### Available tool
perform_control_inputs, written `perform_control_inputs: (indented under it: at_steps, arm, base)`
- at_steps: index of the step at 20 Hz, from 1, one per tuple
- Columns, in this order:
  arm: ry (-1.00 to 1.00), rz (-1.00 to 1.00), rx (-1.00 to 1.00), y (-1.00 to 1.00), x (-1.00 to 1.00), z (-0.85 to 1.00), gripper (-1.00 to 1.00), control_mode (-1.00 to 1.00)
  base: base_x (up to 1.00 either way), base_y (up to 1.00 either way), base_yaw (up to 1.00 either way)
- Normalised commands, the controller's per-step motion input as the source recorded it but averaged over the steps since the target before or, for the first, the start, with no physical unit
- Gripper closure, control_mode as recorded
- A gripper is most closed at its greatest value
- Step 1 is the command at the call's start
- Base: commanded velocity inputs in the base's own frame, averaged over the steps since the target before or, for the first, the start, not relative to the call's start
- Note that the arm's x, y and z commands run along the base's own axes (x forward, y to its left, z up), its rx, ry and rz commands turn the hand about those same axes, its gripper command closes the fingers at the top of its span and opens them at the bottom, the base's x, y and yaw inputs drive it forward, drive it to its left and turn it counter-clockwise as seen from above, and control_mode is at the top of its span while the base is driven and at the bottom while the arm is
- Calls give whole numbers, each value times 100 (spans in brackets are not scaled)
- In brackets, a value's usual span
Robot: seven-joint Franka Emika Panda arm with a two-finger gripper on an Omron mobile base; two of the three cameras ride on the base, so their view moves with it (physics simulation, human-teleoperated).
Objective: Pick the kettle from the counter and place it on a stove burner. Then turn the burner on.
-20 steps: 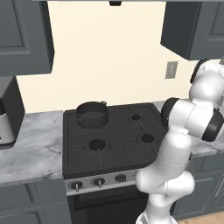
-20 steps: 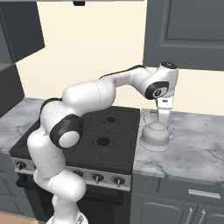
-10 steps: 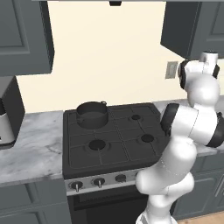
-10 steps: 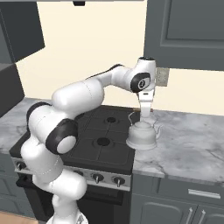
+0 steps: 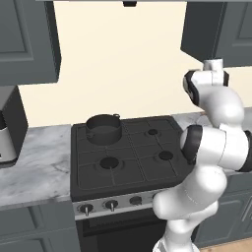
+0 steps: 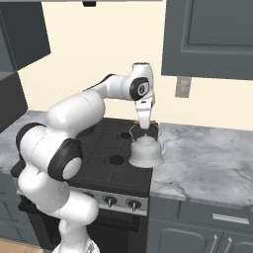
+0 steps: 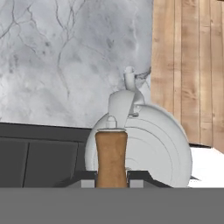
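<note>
The white-silver kettle (image 6: 146,152) hangs over the right edge of the black stove (image 6: 99,154), lifted off the marble counter (image 6: 207,158). My gripper (image 6: 145,123) points straight down and is shut on its arched brown handle (image 7: 111,158). In the hand view the kettle (image 7: 148,144) sits just below the gripper (image 7: 111,178), spout pointing away over the counter (image 7: 65,57), with the stove (image 7: 39,157) to the left. The near right burner (image 6: 117,159) lies just left of the kettle. In the left base view the burners (image 5: 165,156) show beside my arm.
A dark grey pot (image 5: 103,129) occupies the back left burner. A wooden floor shows beyond the kettle. Stove knobs (image 6: 109,200) line the front panel. A dark appliance (image 5: 7,133) stands on the left counter, and wall cabinets hang overhead.
The arm has swung left with the kettle in its grip, carrying it from the counter to the stove's right edge.
</note>
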Motion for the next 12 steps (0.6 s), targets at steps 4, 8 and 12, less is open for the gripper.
perform_control_inputs:
  at_steps: [4,8,12]
  arm:
    - [-1,0,0,33,-2,0,100,-100]
    - [-8,0,2,20,-5,0,100,-100]
    - [-6,0,6,18,0,1,100,-100]
  base:
    - [0,0,0]
    - [0,0,0]
    - [0,0,0]
